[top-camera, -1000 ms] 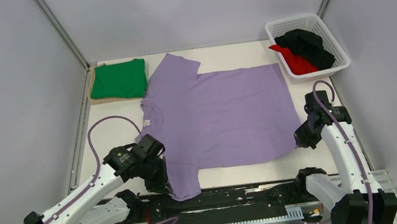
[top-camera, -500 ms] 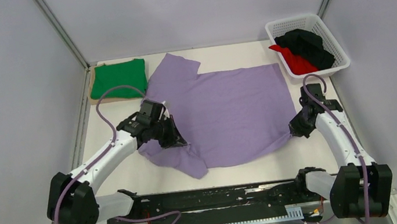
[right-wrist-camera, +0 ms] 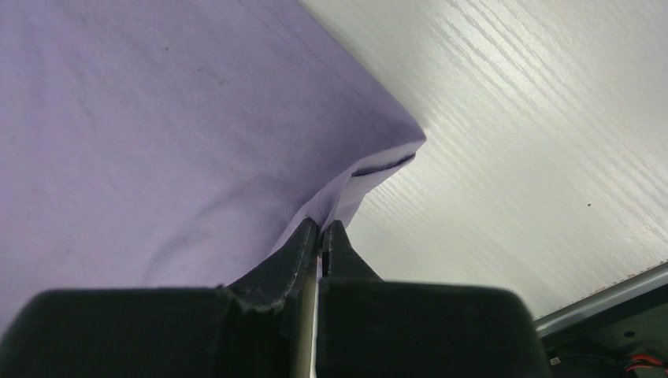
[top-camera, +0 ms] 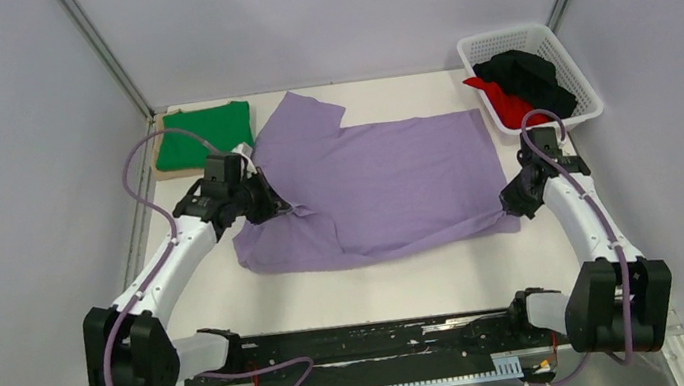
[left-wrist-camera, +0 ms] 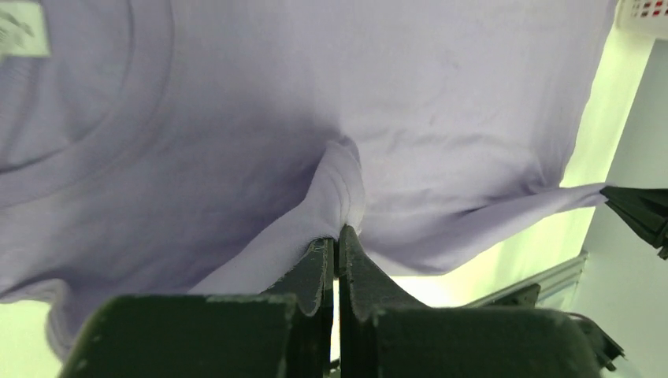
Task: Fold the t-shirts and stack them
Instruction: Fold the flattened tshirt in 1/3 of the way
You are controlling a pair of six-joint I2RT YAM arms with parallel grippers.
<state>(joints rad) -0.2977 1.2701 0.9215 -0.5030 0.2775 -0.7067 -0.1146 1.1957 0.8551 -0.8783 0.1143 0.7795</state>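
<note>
The lilac-purple t-shirt (top-camera: 387,182) lies spread on the white table, its near part folded back over itself. My left gripper (top-camera: 288,209) is shut on a pinch of its cloth (left-wrist-camera: 339,189) near the collar side, lifted off the table. My right gripper (top-camera: 510,213) is shut on the shirt's near right corner (right-wrist-camera: 346,193), close to the table. A folded green t-shirt (top-camera: 203,135) lies on the tan board at the back left. Black (top-camera: 529,76) and red (top-camera: 510,104) shirts lie in the white basket (top-camera: 571,70).
The tan board (top-camera: 158,158) sits at the back left under the green shirt. The basket stands at the back right by the wall. Grey walls close in both sides. A black rail (top-camera: 379,339) runs along the near table edge.
Both grippers have carried the shirt's near edge away from the rail toward the back, folding the lower part over. The left arm has moved far back; the right has moved back a little.
</note>
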